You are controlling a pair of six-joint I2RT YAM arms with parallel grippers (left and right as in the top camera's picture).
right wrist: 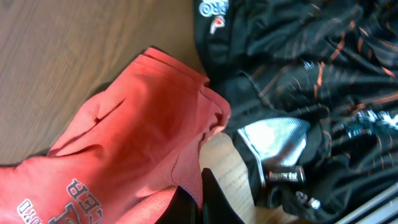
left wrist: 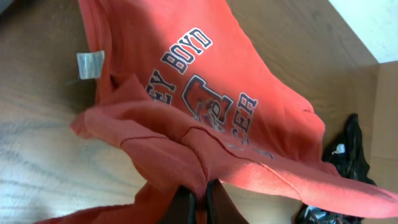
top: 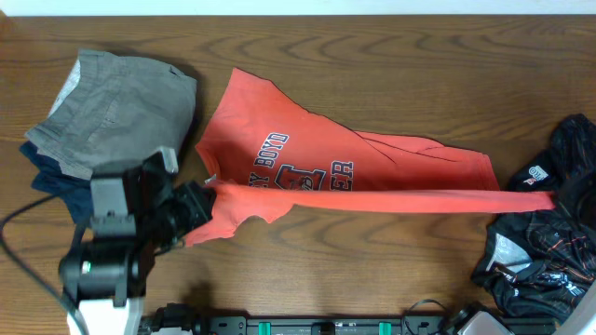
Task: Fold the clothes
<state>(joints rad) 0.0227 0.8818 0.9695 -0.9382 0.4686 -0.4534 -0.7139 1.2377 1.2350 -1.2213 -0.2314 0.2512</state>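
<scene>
Overhead, the brown wooden table (top: 391, 46) fills the frame, and the coral-red T-shirt (top: 279, 126) lies spread across its middle, the near edge lifted and drawn into one taut band running between my two grippers. My left gripper (top: 209, 190) is clamped tight on the band's left end, with fabric bunched over the fingers (left wrist: 183, 205) in the left wrist view. My right gripper (right wrist: 200, 186) is pinched closed on the right end, which reaches over the black patterned garment (top: 549, 251) at the table's right edge. I count one T-shirt, one black garment, one grey garment (top: 112, 102) stacked on one navy garment (top: 51, 181) at far left, and one small white tag (left wrist: 91, 64) at the shirt's edge. The band covers the lower lettering, so only parts of words read. From above, my right gripper is lost against the black cloth, and that arm is cut off at the bottom edge.
</scene>
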